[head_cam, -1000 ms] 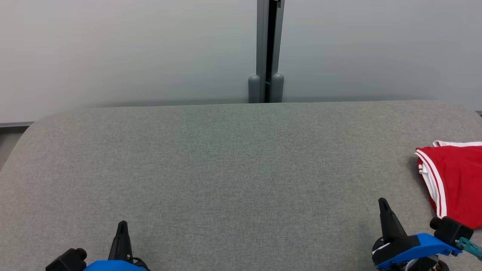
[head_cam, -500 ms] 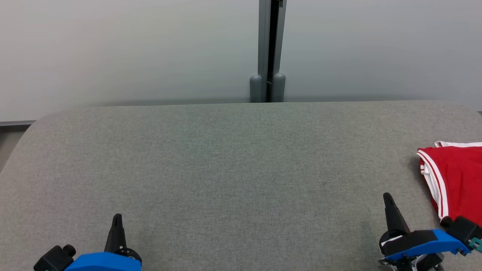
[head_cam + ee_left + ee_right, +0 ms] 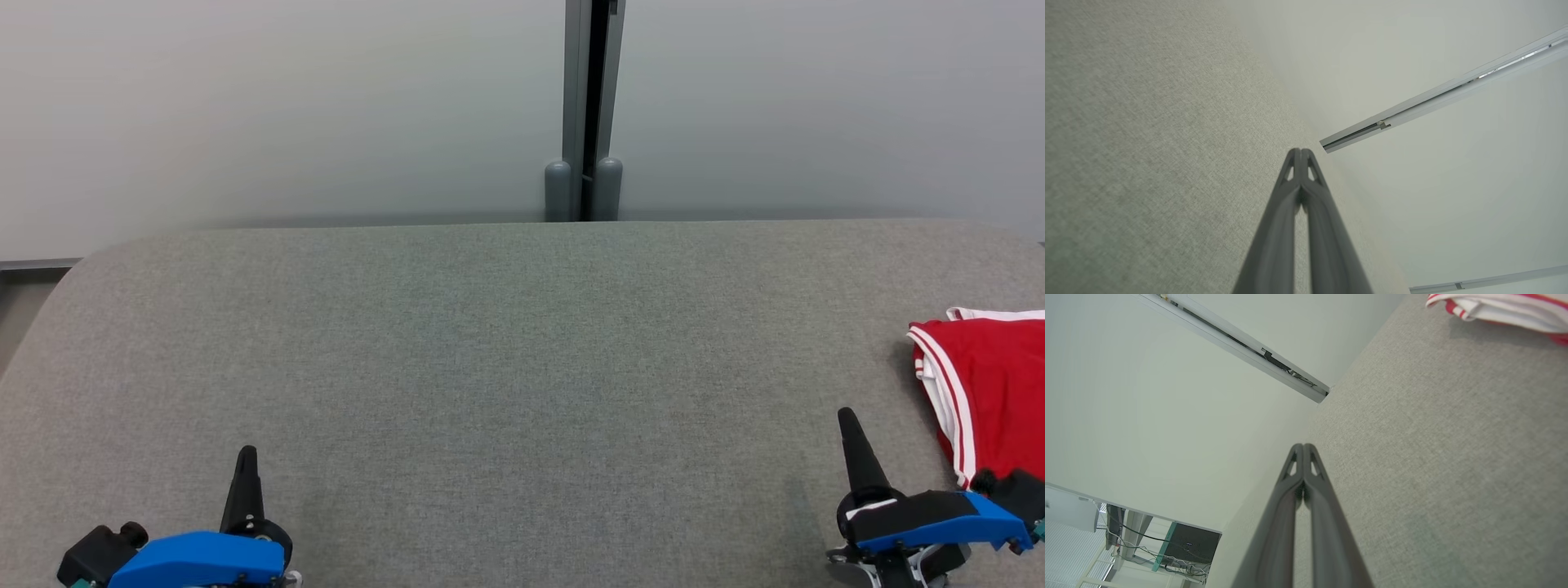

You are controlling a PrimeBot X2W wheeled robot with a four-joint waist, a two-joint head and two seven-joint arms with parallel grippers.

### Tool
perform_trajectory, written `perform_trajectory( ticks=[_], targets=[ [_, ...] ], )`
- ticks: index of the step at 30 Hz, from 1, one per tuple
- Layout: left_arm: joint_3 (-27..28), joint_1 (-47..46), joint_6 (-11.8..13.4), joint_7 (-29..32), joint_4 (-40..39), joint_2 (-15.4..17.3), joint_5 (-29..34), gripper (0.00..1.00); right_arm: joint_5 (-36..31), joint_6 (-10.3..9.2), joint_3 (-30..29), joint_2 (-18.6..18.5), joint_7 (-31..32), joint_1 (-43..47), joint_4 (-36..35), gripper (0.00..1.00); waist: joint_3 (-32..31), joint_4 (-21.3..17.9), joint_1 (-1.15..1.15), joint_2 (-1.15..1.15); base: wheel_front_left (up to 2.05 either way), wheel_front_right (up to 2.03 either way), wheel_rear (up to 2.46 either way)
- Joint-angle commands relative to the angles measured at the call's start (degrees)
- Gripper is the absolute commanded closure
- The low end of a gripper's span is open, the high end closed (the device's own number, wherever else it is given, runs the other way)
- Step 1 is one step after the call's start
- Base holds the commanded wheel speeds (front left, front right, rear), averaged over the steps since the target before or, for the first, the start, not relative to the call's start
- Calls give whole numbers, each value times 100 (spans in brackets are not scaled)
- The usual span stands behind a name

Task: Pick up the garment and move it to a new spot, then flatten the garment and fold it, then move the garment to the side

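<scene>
Red garment (image 3: 992,384) lies layered at the right edge of the bench (image 3: 522,343), near the right hand (image 3: 1303,449), which, like the left hand (image 3: 1300,155), is pressed together and empty; judged light, limp, prone to unfolding, best pinched through its white-trimmed edge.

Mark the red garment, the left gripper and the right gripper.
red garment (image 3: 998,384): head view, on the plain red cloth, right of the white stripes.
left gripper (image 3: 246,452): head view, at the tip of its closed fingers.
right gripper (image 3: 847,416): head view, at the tip of its closed fingers.
</scene>
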Motion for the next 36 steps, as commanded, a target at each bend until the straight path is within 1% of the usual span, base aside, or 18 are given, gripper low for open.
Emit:
perform_trajectory(
  ticks=[1, 18, 36],
  targets=[
    [34, -161, -27, 29, -87, 4, -114, 100, 132, 2, -19, -31, 38, -11, -102, 100, 1, 2, 0, 0, 0, 0, 0],
    [166, -275, -76, 296, -224, 4, -1059, 100, 1147, 2, -96, -36, 301, 5, -318, 100, 12, 35, 0, 0, 0, 0, 0],
    [273, -371, -118, 530, -346, 4, -1912, 100, 2070, 2, -162, -41, 530, 21, -517, 100, 24, 70, 0, 0, 0, 0, 0]
  ],
)
